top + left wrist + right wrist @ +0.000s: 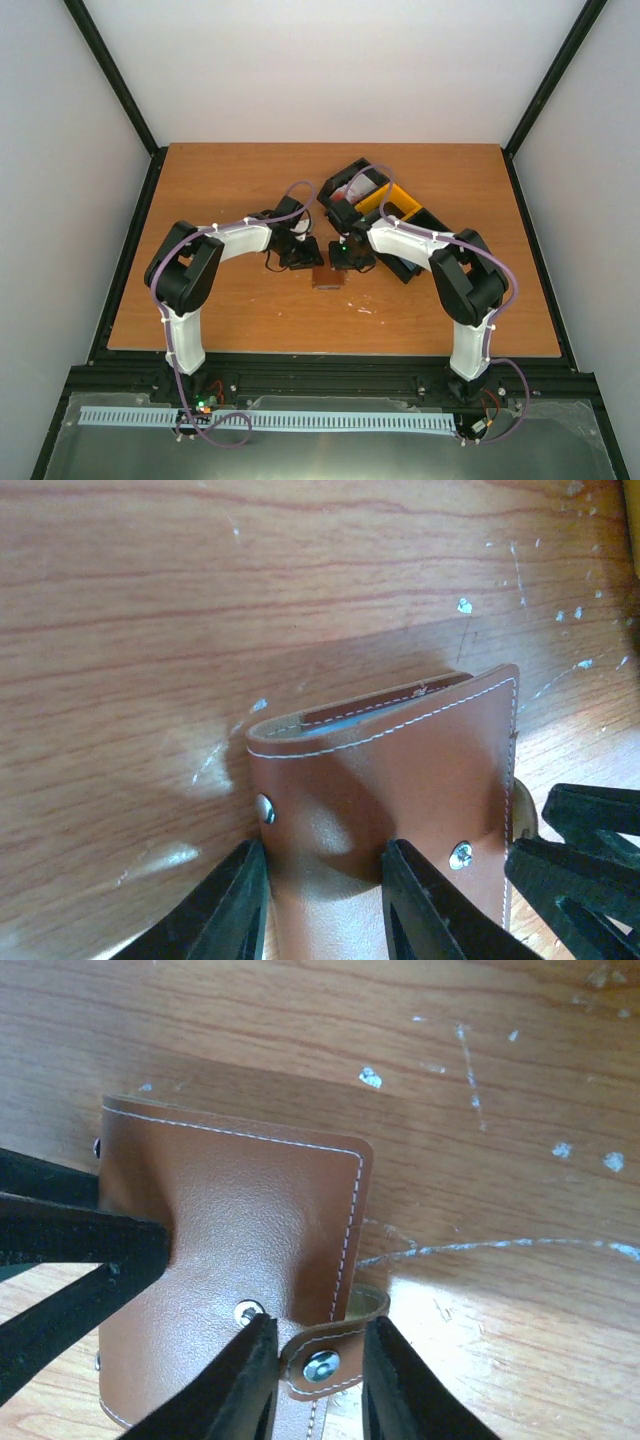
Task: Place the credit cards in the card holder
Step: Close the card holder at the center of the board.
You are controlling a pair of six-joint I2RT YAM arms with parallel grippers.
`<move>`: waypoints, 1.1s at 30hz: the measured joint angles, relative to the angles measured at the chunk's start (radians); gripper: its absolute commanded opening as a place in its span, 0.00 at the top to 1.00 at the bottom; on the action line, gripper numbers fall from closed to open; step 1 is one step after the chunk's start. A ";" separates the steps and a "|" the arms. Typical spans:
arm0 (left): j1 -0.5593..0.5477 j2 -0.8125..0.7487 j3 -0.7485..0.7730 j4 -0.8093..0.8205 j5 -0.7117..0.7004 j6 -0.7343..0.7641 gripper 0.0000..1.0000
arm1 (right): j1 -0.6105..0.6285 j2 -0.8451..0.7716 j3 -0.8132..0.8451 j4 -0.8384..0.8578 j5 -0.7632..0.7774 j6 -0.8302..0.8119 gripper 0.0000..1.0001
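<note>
The card holder (327, 278) is a brown leather wallet, folded, in the middle of the table between both grippers. In the left wrist view my left gripper (322, 850) is shut on the card holder (400, 770), pinching its cover near the folded edge so the leather bulges. A pale blue strip shows in its top opening. In the right wrist view my right gripper (320, 1322) is part open around the snap tab (325, 1360) at the edge of the card holder (250, 1210). A white and red credit card (365, 185) appears to lie in the bin behind.
Black and yellow plastic bins (400, 215) stand at the back right, close behind the right arm. The wooden table (230, 180) is scuffed with white marks. Black frame rails border the table.
</note>
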 measured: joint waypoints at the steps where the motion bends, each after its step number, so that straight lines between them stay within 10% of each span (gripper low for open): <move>1: 0.001 0.001 0.000 0.000 0.002 0.000 0.66 | 0.001 0.000 0.003 -0.005 0.005 0.000 0.70; 6: 0.003 0.002 0.000 0.001 0.008 0.004 0.66 | 0.006 0.002 0.029 -0.020 0.015 -0.007 0.56; 24: 0.005 0.005 0.001 0.002 0.017 0.009 0.67 | 0.019 0.052 0.058 -0.050 0.059 0.004 0.91; 33: 0.005 0.005 0.001 0.003 0.018 0.010 0.67 | 0.020 0.027 0.061 -0.071 0.063 0.020 0.78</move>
